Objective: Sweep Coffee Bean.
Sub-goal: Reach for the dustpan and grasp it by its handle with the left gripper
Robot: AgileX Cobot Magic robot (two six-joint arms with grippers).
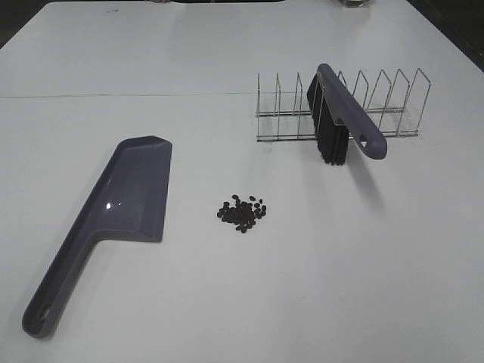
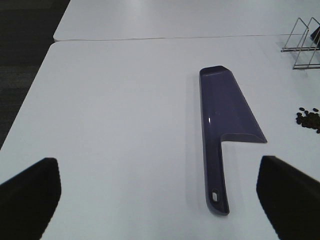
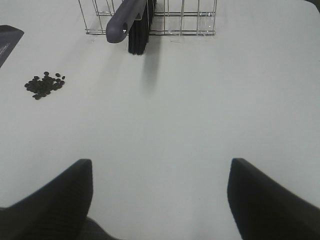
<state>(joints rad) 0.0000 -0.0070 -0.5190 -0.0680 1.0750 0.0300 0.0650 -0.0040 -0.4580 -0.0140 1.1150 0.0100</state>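
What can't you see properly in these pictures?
Coffee beans: too tiny and heaped to count; the left wrist view's edge cuts the pile.
Brush: left wrist view's edge cuts nearly all of it off.
Left gripper, right gripper: absent from the high view; wrist views show only fingertips.

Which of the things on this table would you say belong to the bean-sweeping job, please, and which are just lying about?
For the job:
- coffee beans, in a small pile
- brush, propped in the rack
- dustpan, flat on the table

Lying about:
- wire rack, which only holds the brush
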